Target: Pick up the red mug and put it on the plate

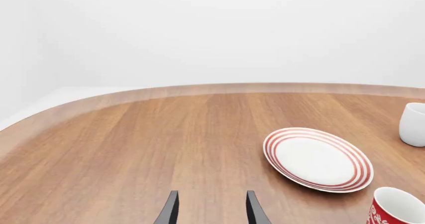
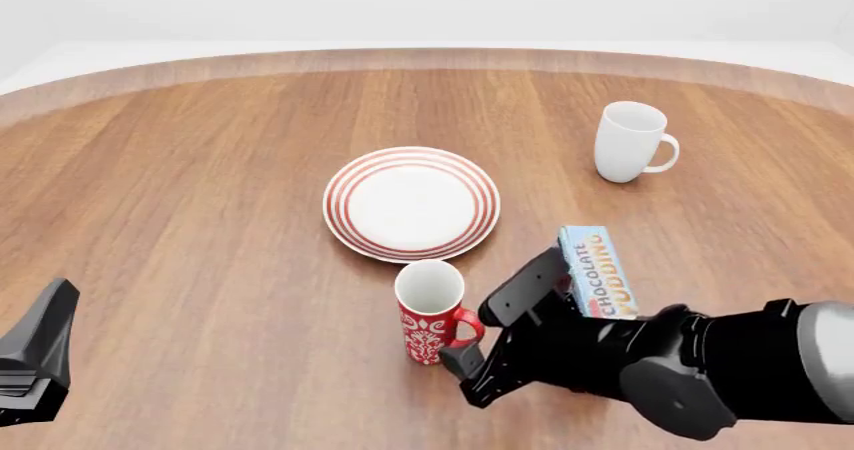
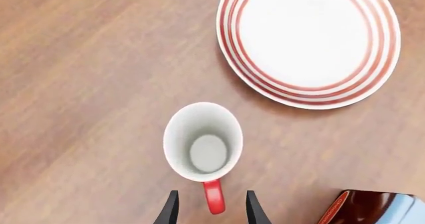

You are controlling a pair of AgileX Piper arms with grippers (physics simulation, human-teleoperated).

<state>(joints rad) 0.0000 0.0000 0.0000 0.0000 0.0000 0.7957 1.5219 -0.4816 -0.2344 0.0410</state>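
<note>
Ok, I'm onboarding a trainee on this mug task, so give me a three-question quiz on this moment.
1. True or false: the red mug already stands on the plate.
2. The right gripper is lined up with which part of the red mug: A) rim B) handle C) base?
3. What lies between the white mug and the right arm?

Key: 1 false; 2 B; 3 the chocolate pudding box.

A simulated test room is showing here: a rounded wooden bench (image 2: 200, 170) is standing before plain white walls (image 1: 212, 30), carrying only tableware and a pudding box (image 2: 597, 268).
</note>
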